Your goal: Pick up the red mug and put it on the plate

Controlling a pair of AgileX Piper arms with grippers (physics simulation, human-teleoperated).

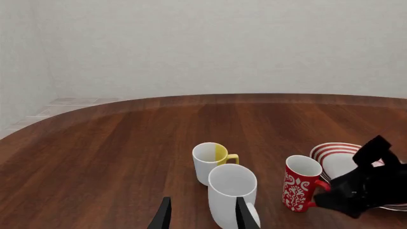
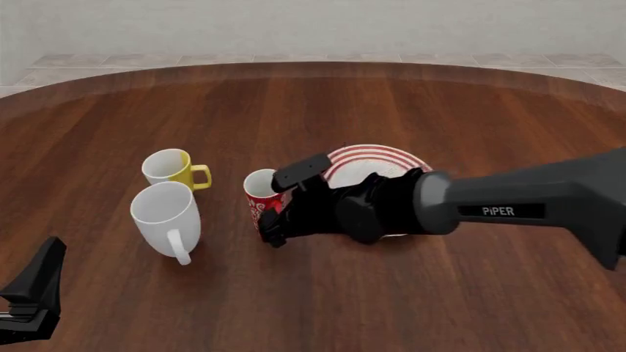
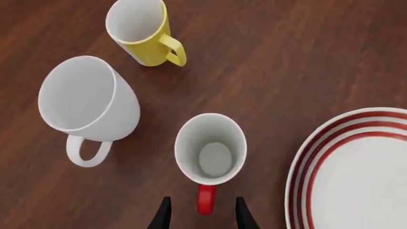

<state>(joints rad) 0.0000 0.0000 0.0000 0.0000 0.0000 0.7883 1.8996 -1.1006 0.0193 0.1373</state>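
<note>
Your right gripper (image 3: 202, 214) has its jaws spread either side of the red mug's handle (image 3: 205, 199), lined up to pinch it, not yet closed. Just beyond stands the red mug (image 3: 211, 149), upright and empty, on the table (image 3: 286, 57) beside the plate (image 3: 356, 176), which is bare. Farther off sit the white mug (image 3: 89, 102) and yellow mug (image 3: 141, 33), both empty. Your left gripper (image 1: 202, 214) waits apart, jaws spread.
</note>
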